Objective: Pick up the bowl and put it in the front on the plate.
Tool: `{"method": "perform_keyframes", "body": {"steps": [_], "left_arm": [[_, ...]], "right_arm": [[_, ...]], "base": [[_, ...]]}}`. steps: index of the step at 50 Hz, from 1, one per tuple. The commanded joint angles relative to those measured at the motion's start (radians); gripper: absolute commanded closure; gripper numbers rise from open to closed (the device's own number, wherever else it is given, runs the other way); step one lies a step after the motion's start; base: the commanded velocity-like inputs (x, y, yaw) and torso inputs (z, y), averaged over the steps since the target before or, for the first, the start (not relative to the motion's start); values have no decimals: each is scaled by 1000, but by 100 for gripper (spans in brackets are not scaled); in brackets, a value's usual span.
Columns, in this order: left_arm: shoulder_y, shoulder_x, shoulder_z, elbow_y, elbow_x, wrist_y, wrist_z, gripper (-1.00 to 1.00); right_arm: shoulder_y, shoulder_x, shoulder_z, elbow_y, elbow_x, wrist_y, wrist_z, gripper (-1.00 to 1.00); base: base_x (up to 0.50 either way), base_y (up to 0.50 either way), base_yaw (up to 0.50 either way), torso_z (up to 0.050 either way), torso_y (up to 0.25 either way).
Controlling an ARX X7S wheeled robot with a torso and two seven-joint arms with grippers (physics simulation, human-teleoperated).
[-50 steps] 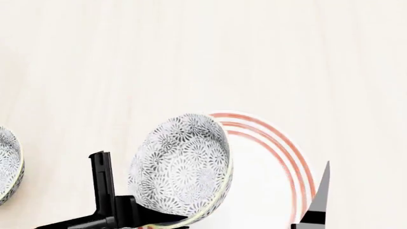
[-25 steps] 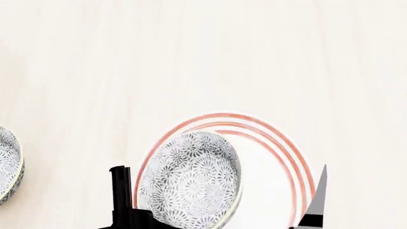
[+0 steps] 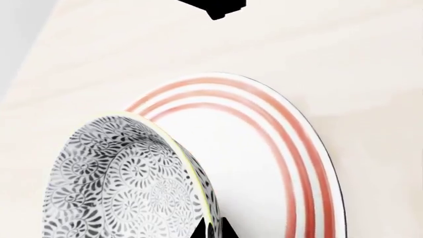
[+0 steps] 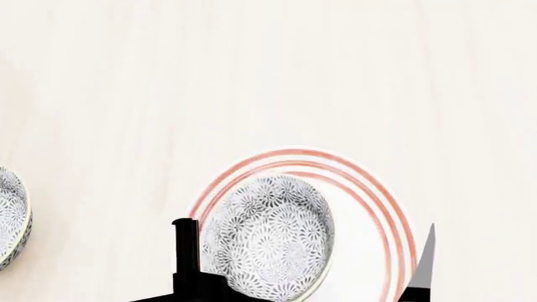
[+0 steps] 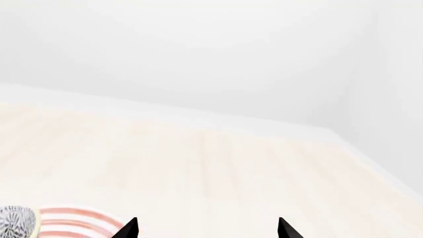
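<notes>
the left gripper (image 4: 197, 267), clenched on the bowl (image 4: 268, 236) rim, should level it over the plate (image 4: 369, 189) centre before releasing.

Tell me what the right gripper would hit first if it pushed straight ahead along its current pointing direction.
Probably nothing soon: the right gripper is open and aims over bare table toward the far edge. The plate and bowl lie off to one side, outside that line.

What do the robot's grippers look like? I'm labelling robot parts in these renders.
Little shows. The left gripper is matte black, with a straight, flat, square-topped bar rising from a blocky base. The right gripper shows only as two black pointed tips; in the head view, a thin grey-to-black wedge. No cables, markings or sleeves visible.
</notes>
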Motion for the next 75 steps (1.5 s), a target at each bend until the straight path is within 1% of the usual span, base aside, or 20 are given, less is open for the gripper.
{"method": "perform_keyframes", "body": {"steps": [1,3,9,17,30,31,39,49,53,57,60,63,64,67,69,70,71,72,73,75], "left_arm": [[-9,25,33,-26,33,4,0,100],[-9,22,50,-25,40,4,4,100],[-8,30,42,-31,31,1,5,100],[-7,25,72,-58,60,25,2,100],[-14,27,68,-89,65,33,2,100],[-15,28,61,-86,61,27,1,-100],[-14,27,63,-91,63,28,0,-100],[-16,19,29,-34,29,-9,-3,-100],[5,1,11,39,8,-38,-22,-100],[43,-34,-1,132,-10,-58,-52,-100],[55,-69,-31,249,-61,-103,-50,-100],[56,-74,-35,268,-66,-112,-55,-100],[63,-89,-53,316,-89,-135,-60,-100],[72,-118,-71,391,-109,-133,-69,-100],[59,-139,-79,412,-169,-111,-106,-100],[23,-153,-64,413,-242,-92,-154,-100],[-20,-173,-16,413,-279,-50,-201,-100],[-82,-206,63,413,-324,15,-273,-100],[-153,-232,174,413,-313,88,-330,-100],[-267,-273,308,413,-379,223,-460,-100]], "right_arm": [[-15,-2,5,15,0,-22,-3,-100],[-16,-2,7,17,2,-24,-3,-100],[-17,-3,5,20,1,-27,-3,-100],[-22,-3,5,26,1,-35,-3,-100],[-22,-1,3,23,1,-33,0,-100],[-21,-1,2,23,1,-33,0,-100],[-21,1,0,25,1,-34,1,-100],[-20,4,-3,19,1,-32,2,-100],[-19,5,-2,18,3,-32,2,-100],[-18,7,-1,17,5,-30,3,-100],[-19,8,0,12,6,-28,5,-100],[-18,9,0,11,7,-28,6,-100],[-16,10,-1,7,7,-25,6,-100],[-14,11,-2,5,7,-23,7,-100],[-15,12,-1,1,8,-22,8,-100],[-15,13,0,-1,9,-21,8,-100],[-15,13,1,-2,10,-20,9,-100],[-17,14,3,-3,11,-21,10,-100],[-17,14,4,-3,12,-20,10,-100],[-16,14,3,-3,11,-21,10,-100]], "base": [[0,0,0,0,0],[0,0,0,0,0],[0,0,0,0,0],[0,0,0,0,0],[0,0,0,0,0],[0,0,0,0,0],[0,0,0,0,0],[0,0,0,0,0],[0,0,0,0,0],[0,0,0,0,0],[0,0,0,0,0],[0,0,0,0,0],[0,0,0,0,0],[0,0,0,0,0],[0,0,0,0,0],[0,0,0,0,0],[0,0,0,0,0],[0,0,0,0,0],[0,0,0,0,0],[0,0,0,0,0]]}}
